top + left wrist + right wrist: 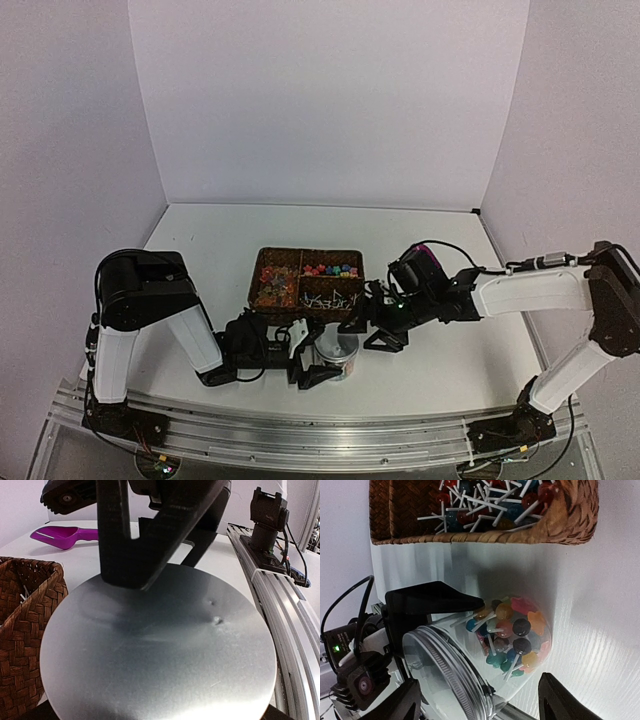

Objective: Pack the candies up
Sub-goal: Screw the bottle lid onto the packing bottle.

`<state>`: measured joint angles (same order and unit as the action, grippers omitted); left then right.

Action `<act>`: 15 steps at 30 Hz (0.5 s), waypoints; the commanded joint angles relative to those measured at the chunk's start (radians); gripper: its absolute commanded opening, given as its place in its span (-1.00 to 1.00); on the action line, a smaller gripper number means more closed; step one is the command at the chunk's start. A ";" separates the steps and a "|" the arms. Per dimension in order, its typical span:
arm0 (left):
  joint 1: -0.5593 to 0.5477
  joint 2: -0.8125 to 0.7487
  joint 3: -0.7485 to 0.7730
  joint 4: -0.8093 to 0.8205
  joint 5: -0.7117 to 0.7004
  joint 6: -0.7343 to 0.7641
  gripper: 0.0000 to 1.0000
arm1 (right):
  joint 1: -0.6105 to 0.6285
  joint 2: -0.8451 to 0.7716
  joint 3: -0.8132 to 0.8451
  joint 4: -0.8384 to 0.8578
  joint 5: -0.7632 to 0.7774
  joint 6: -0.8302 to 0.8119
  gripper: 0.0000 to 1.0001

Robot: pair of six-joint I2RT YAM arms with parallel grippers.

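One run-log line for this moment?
stage: lid on jar | left gripper: straddles lid, contact unclear | right gripper: open, apart from jar | candies: some in jar, more in basket

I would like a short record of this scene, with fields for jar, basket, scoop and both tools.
jar: clear, lid on, candies inside, beside the basket
basket: woven, divided, holds more candies
scoop: magenta, lying on the table, unheld
left tool: straddles the lid; grip unclear
right tool: open, near the jar
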<state>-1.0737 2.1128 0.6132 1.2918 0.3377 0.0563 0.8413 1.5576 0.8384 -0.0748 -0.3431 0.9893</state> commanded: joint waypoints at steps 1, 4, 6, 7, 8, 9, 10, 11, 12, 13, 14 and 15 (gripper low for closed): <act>-0.005 -0.016 -0.017 0.026 0.025 0.021 0.61 | -0.016 -0.062 0.070 -0.098 0.041 -0.036 0.59; -0.005 -0.025 -0.029 0.010 0.029 0.013 0.60 | -0.027 -0.068 0.111 -0.173 0.093 -0.068 0.53; -0.006 -0.030 -0.037 0.000 0.034 0.007 0.59 | -0.031 -0.068 0.156 -0.224 0.133 -0.096 0.26; -0.007 -0.032 -0.040 -0.003 0.036 0.002 0.59 | -0.030 -0.063 0.188 -0.239 0.142 -0.110 0.15; -0.008 -0.035 -0.044 -0.004 0.037 -0.001 0.59 | -0.028 -0.055 0.204 -0.243 0.133 -0.121 0.08; -0.008 -0.036 -0.047 -0.005 0.039 -0.002 0.59 | -0.024 -0.048 0.214 -0.244 0.125 -0.129 0.02; -0.008 -0.038 -0.048 -0.006 0.039 -0.002 0.59 | -0.019 -0.042 0.218 -0.245 0.123 -0.133 -0.03; -0.008 -0.039 -0.049 -0.006 0.037 0.000 0.59 | -0.014 -0.041 0.212 -0.247 0.127 -0.131 -0.13; -0.008 -0.040 -0.050 -0.006 0.034 0.002 0.59 | -0.012 -0.043 0.198 -0.248 0.135 -0.126 -0.22; -0.008 -0.040 -0.049 -0.006 0.031 0.003 0.59 | -0.011 -0.044 0.186 -0.249 0.143 -0.120 -0.28; -0.008 -0.040 -0.048 -0.007 0.031 0.004 0.59 | -0.011 -0.040 0.178 -0.249 0.146 -0.118 -0.30; -0.008 -0.040 -0.048 -0.008 0.031 0.005 0.59 | -0.010 -0.033 0.173 -0.248 0.148 -0.117 -0.32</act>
<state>-1.0752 2.1010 0.5797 1.3066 0.3573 0.0555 0.8217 1.5227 1.0227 -0.2765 -0.2268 0.8859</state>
